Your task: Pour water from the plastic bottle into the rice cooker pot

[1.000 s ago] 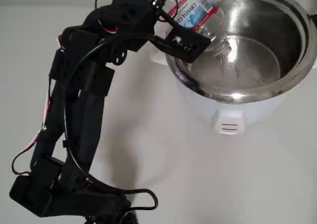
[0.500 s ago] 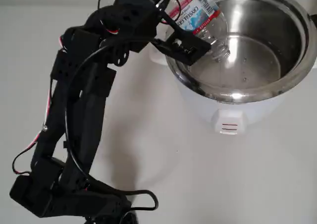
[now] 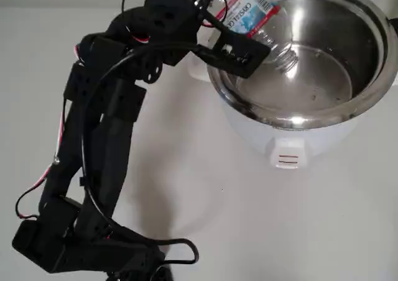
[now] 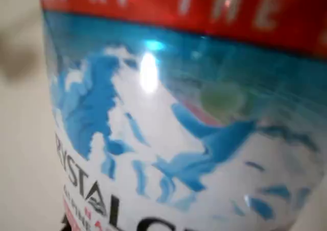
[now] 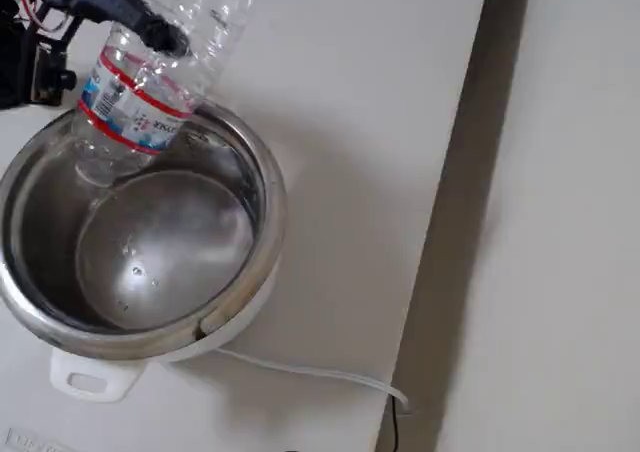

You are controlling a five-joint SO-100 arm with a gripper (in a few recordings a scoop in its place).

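In the overhead view, the black pincer is clenched around the plastic bottle, grasping it across its middle. The bottle sticks out of the pincer toward 4 o'clock, tipped down, with its open neck over the inside of the rice cooker pot. The bottle's bottom end points to 11 o'clock, at the top edge of the picture. The bottle is clear, with a white label, red bands and blue marks. The pot is big, round and shiny, and sits in a white cooker body with a red-marked switch at 6 o'clock. Small drops lie on the pot floor.

In the wrist view, the plastic bottle is very close and blurry. A red band runs along the top, and below it are blue mountain shapes on white, with dark letters at 7 o'clock.

In the fixed view, the pincer grips the plastic bottle at 11 o'clock of the pot. The bottle leans with its neck down inside the rice cooker pot. A white cord runs off toward 4 o'clock on the white table
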